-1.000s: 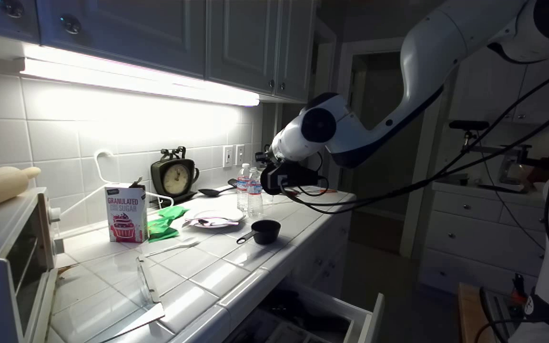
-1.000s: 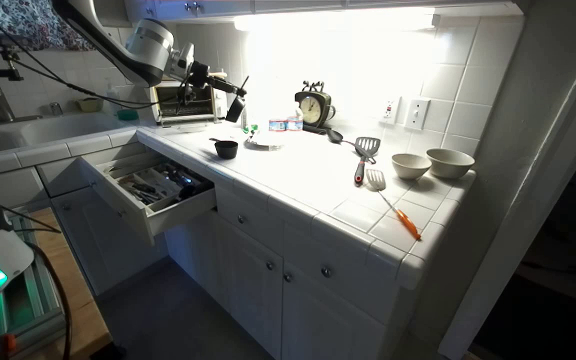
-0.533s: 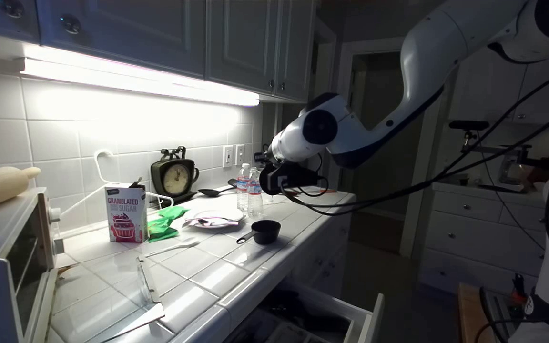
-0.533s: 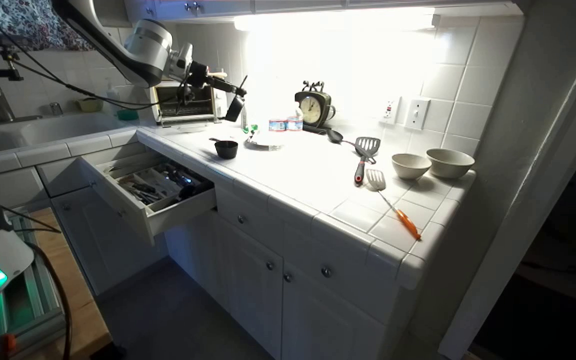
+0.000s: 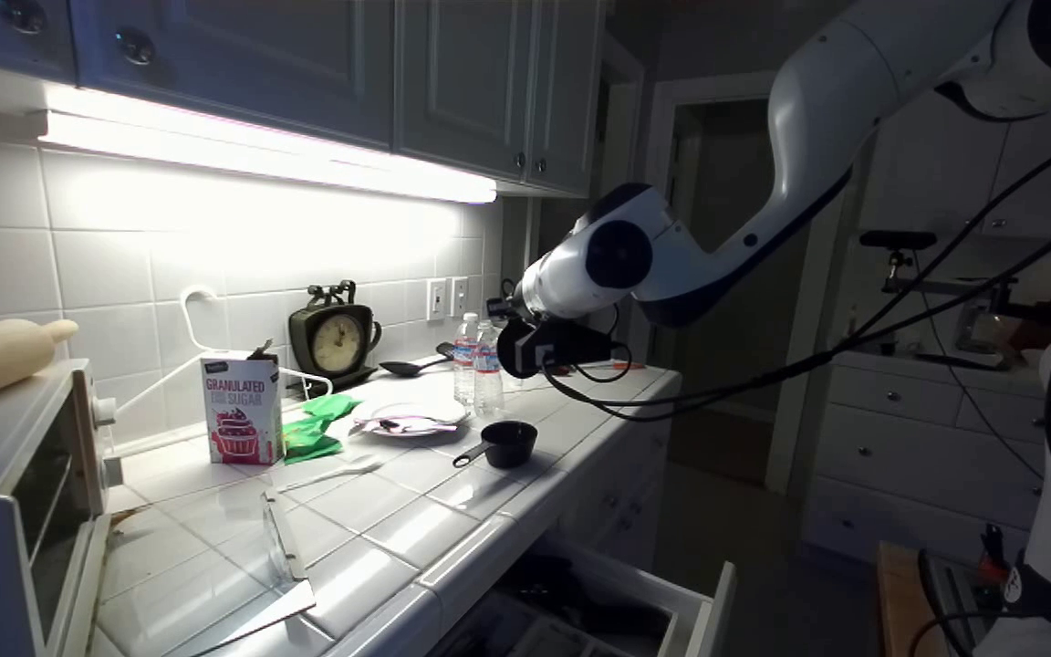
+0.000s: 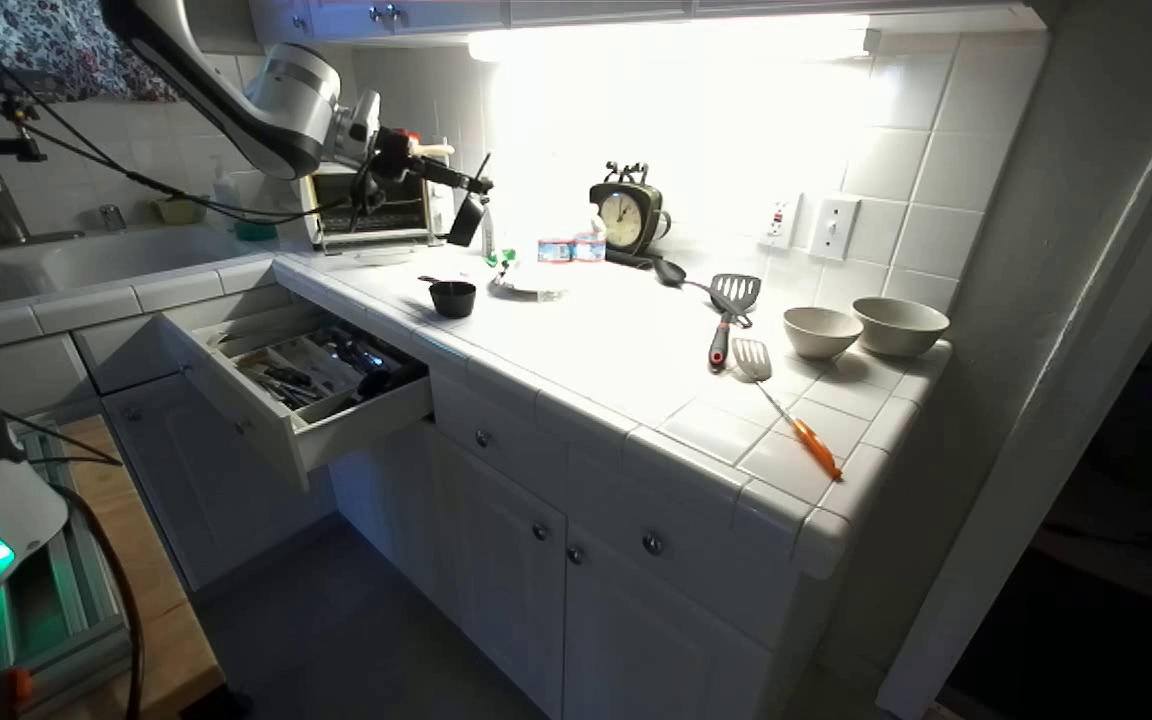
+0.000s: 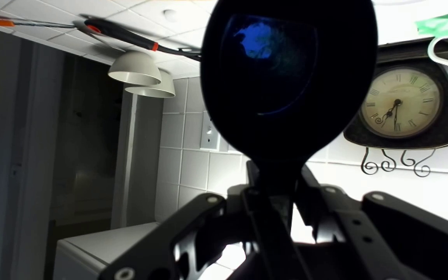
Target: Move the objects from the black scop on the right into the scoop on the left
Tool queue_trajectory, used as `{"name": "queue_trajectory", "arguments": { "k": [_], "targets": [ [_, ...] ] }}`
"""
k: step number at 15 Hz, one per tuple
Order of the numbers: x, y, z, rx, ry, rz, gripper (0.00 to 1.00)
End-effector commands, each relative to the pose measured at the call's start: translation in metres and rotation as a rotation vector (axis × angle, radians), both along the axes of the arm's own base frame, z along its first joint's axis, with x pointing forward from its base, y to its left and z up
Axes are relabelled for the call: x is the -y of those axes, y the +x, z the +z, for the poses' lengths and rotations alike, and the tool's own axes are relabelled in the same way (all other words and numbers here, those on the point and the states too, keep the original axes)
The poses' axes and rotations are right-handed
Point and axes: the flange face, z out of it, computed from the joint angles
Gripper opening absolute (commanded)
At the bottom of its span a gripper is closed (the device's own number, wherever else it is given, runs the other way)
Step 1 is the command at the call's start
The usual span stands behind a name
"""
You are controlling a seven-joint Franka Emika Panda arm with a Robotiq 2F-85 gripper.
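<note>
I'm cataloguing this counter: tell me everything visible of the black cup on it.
The black cup is round, deep and plastic-looking, with a short handle ending in a loop. It stands upright on the white tiled counter between the plate and the front edge, apparently touching nothing else. What's inside can't be seen.

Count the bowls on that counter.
2: in an exterior view, the left bowl and the right bowl stand side by side at the right end of the tiled counter. No others show.

The scoop (image 7: 286, 97) is black with a blue patch, the cup (image 5: 509, 447) black, the spatula handle (image 6: 816, 448) orange, the bowls (image 6: 821, 340) pale, the curtain (image 6: 66, 50) seemingly floral.
</note>
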Motion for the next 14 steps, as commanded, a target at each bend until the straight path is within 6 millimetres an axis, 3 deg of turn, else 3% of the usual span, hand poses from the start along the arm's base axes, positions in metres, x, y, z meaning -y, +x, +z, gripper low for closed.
{"name": "queue_trajectory", "arguments": {
  "k": [1, 14],
  "targets": [
    [-0.0003, -0.0113, 0.003, 0.041, -0.023, 0.009, 0.06],
    [-0.0085, -0.0157, -0.0022, 0.065, -0.065, 0.027, 0.06]
  ]
}}
